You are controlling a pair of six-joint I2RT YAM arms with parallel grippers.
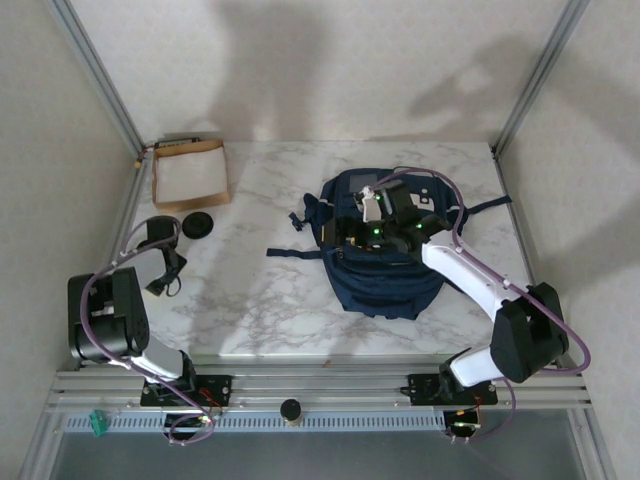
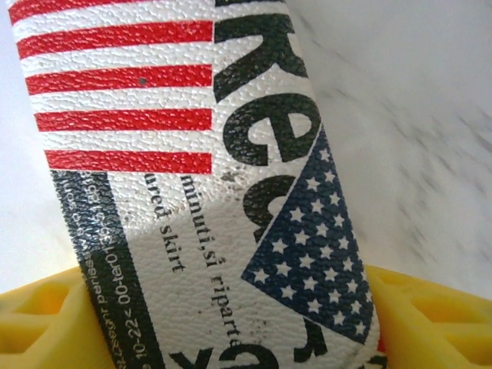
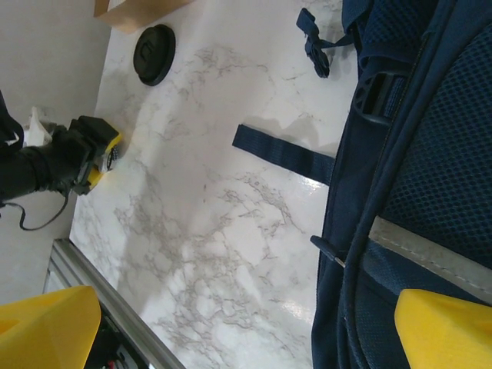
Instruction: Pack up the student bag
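White marble desk (image 1: 260, 310) with grey veins, across the middle of the top view inside a metal frame.

On it, right of centre: the student bag (image 1: 375, 290), navy, lying flat with its top toward the upper edge of the frame and its pale stripe low in the right wrist view. Crossed by the white right arm (image 1: 470, 280), which covers the bag's right side and much of its upper part.

Right hand (image 3: 246, 330) above the bag's upper part, yellow fingers (image 3: 46, 327) wide apart at the bottom corners of the wrist view, with nothing clamped and only bare desk and the bag's edge between them.

Shallow brown cardboard box (image 1: 190, 172) at the upper left of the desk, well apart from the bag.

Left hand (image 2: 231, 338) low on the left side, clamped on a printed packet (image 2: 192, 154) with red stripes, white stars on navy and black lettering. Packet tilted, hiding most of the desk in the left wrist view.

Dark strap (image 1: 295, 253) flat on the desk, left of the bag.

Black round disc (image 1: 197, 225) just below the box, beside the left arm.

Small buckle (image 1: 295, 220) off the bag's upper left corner.
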